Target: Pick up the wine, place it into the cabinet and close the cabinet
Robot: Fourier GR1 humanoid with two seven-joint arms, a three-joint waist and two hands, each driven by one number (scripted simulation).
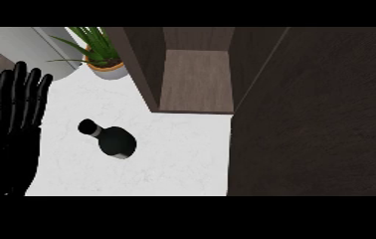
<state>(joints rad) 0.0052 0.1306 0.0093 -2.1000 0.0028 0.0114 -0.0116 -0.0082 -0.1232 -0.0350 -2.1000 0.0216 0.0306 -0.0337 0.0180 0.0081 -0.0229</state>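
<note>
A dark wine bottle (112,139) stands on the white counter (176,153), left of centre, its neck toward the upper left. Behind it the brown cabinet (195,83) stands open, its inner shelf bare, and its door (305,118) swung out fills the right side. My left hand (21,113) shows at the left edge, fingers straight and pointing up, apart from the bottle and holding nothing. My right hand does not show in the view.
A potted green plant (103,59) in a pale pot stands at the back left beside the cabinet. A large light grey rounded object (37,46) sits at the far top left corner.
</note>
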